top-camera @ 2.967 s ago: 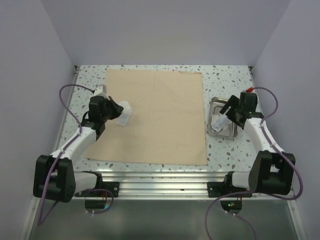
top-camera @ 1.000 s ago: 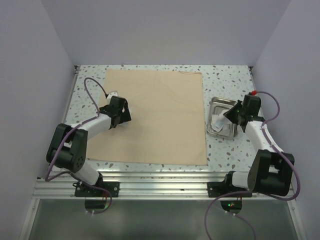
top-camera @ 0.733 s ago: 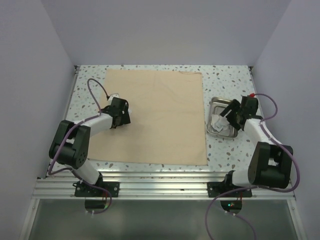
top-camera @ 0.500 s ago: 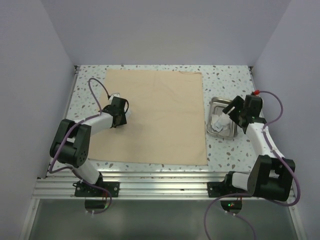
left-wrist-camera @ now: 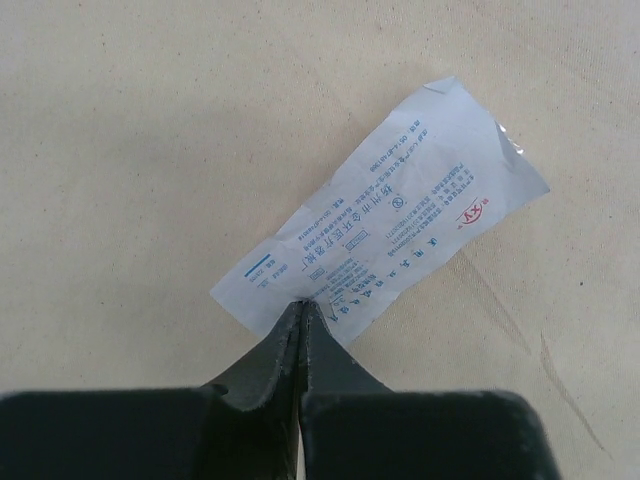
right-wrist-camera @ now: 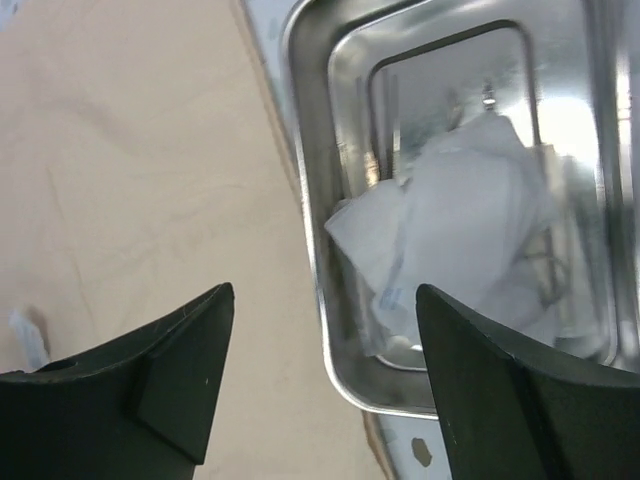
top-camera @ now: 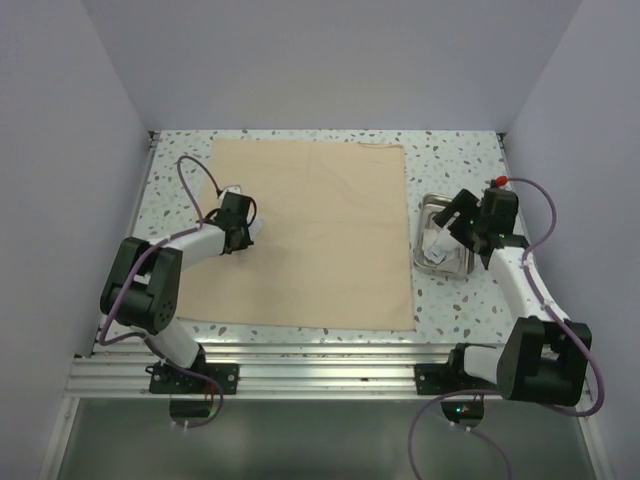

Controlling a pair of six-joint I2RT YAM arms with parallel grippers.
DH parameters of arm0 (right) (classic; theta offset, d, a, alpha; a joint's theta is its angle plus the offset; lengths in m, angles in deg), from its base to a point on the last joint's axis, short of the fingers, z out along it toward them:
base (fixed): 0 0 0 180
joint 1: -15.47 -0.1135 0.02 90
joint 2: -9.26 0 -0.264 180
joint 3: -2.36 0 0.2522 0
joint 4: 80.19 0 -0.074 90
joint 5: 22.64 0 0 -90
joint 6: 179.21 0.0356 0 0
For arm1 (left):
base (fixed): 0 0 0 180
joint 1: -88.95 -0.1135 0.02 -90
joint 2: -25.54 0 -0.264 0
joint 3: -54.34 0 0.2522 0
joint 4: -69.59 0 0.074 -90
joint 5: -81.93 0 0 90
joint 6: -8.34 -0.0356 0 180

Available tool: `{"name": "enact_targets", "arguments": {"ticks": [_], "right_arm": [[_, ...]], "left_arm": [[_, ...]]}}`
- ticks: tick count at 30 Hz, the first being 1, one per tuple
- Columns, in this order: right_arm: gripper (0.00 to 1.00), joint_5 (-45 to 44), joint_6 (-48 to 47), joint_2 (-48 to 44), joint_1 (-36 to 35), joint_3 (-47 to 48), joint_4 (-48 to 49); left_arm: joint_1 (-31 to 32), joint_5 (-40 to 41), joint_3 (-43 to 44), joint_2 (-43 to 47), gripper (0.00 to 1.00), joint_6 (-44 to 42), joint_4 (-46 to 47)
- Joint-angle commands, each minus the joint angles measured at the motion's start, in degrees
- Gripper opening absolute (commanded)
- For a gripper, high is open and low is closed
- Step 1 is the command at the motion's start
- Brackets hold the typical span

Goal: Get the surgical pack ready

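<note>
The left hand (left-wrist-camera: pixel 300 310) is pressed together, pinching the near edge of a white gauze packet (left-wrist-camera: pixel 385 235) that lies flat on the beige cloth (left-wrist-camera: pixel 150 120). The right hand (right-wrist-camera: pixel 322 300) is spread wide above the steel tray (right-wrist-camera: pixel 310 180), touching nothing. The tray holds crumpled gauze packets (right-wrist-camera: pixel 470 200) and stands on the desk (top-camera: pixel 180 150) just beside the cloth's right edge.
</note>
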State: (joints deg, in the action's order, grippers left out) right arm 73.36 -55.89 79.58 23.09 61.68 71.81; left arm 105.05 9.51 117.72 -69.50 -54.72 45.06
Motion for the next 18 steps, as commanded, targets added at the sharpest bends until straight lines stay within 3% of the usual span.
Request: {"name": "enact_targets", "arguments": {"ticks": [1,3,5,7,9,10,12,18], "right_arm": [[0.78,7.9,-1.2,0.0,-6.2,2.9,3.9],[0.80,10.1,-1.3,3.8,-11.3,5.4,5.7],[0.80,10.0,-0.7,7.1,-17.8,7.3,6.8],[0.79,9.6,0.5,10.7,-21.8,9.0,8.9],[0.77,9.8,1.2,12.9,-23.3,9.7,10.3],[0.77,10.1,1.3,13.4,-24.3,10.9,10.5],[0.76,9.9,1.0,14.7,-25.0,12.4,9.8],[0.75,11.0,-0.1,16.9,-26.1,16.0,8.2]], "left_arm": [[-0.7,-0.9,1.3,-0.3,0.00,0.0,0.9],[-0.7,-1.5,0.6,2.2,0.00,0.5,0.9],[-0.7,-2.3,-0.6,6.2,0.09,0.7,1.8],[-0.7,-2.6,-0.9,8.5,0.32,0.7,1.9],[-0.7,-1.6,-0.6,10.7,0.45,0.0,1.8],[-0.7,-1.1,-0.4,10.8,0.60,-0.5,2.2],[-1.4,-2.4,0.5,10.5,0.72,-2.6,2.9],[-9.4,-21.3,4.9,3.1,0.78,-4.3,5.9]]}}
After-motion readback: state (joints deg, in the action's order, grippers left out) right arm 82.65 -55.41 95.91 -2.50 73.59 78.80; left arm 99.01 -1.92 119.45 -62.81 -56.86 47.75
